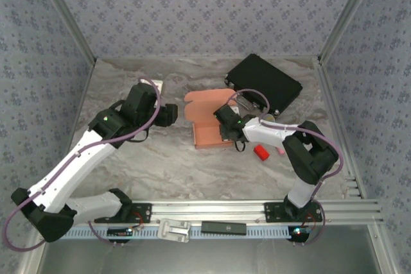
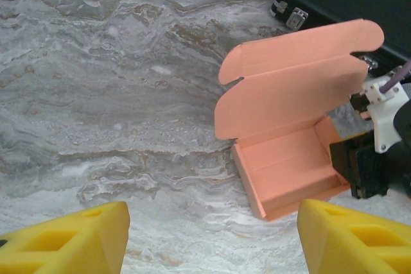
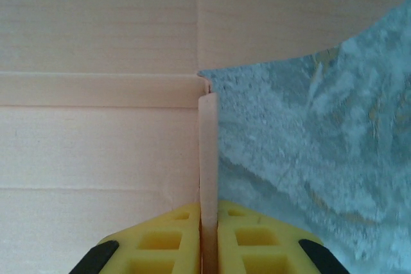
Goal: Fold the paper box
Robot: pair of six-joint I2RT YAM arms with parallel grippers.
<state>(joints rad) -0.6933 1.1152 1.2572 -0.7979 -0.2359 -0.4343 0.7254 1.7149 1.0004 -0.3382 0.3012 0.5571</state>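
Observation:
The salmon-orange paper box (image 1: pixel 207 134) sits mid-table as a shallow open tray with its lid flap (image 1: pixel 202 104) standing up behind it. In the left wrist view the paper box (image 2: pixel 292 171) lies ahead to the right, lid (image 2: pixel 295 75) raised. My right gripper (image 1: pixel 226 131) is shut on the box's right side wall (image 3: pixel 208 158), yellow fingers (image 3: pixel 160 242) pinching the thin cardboard from both sides. My left gripper (image 1: pixel 168 115) hovers to the left of the box, open, its yellow fingertips (image 2: pixel 70 239) wide apart with bare table between them.
A black case (image 1: pixel 264 83) lies behind the box at back right, its latches (image 2: pixel 297 18) near the lid. A small red block (image 1: pixel 261 153) and a pink stick (image 1: pixel 280 150) lie right of the box. Patterned walls enclose the marbled table (image 1: pixel 160 158).

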